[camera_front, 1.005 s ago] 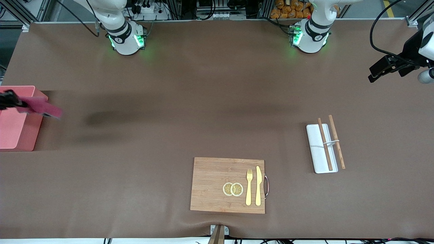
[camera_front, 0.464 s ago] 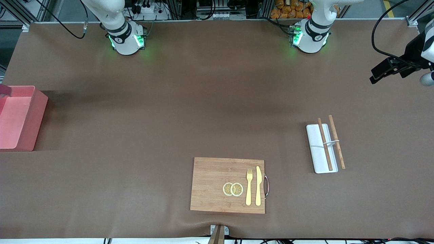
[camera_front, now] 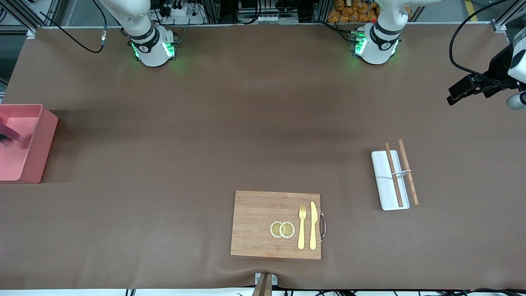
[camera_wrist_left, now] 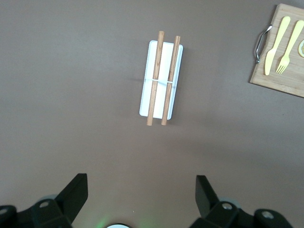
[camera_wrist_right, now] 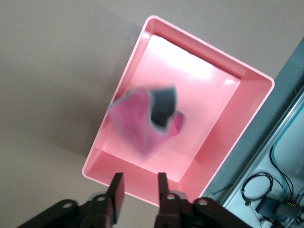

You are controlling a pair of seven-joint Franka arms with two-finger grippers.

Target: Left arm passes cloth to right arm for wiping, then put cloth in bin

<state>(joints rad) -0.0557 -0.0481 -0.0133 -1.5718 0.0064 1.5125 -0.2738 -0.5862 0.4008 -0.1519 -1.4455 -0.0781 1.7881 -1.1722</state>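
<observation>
The magenta cloth [camera_wrist_right: 142,118] with its dark grey side shows blurred inside the pink bin [camera_wrist_right: 228,123], free of any fingers. I cannot tell whether it is falling or resting. In the front view the cloth [camera_front: 12,135] is a blurred streak in the bin [camera_front: 43,135] at the right arm's end of the table. My right gripper [camera_wrist_right: 139,192] is over the bin's rim, open and empty; the front view does not show it. My left gripper [camera_front: 456,93] is raised over the left arm's end of the table, waiting, with its fingers wide open and empty [camera_wrist_left: 141,194].
A white tray [camera_front: 384,193] carrying two wooden sticks lies toward the left arm's end; it also shows in the left wrist view [camera_wrist_left: 145,104]. A wooden cutting board [camera_front: 254,222] with a yellow fork, knife and two lemon slices lies nearest the front camera.
One second ago my right gripper held the cloth over the bin's edge. Now the cloth is out of the fingers and down in the bin. The left arm has barely shifted.
</observation>
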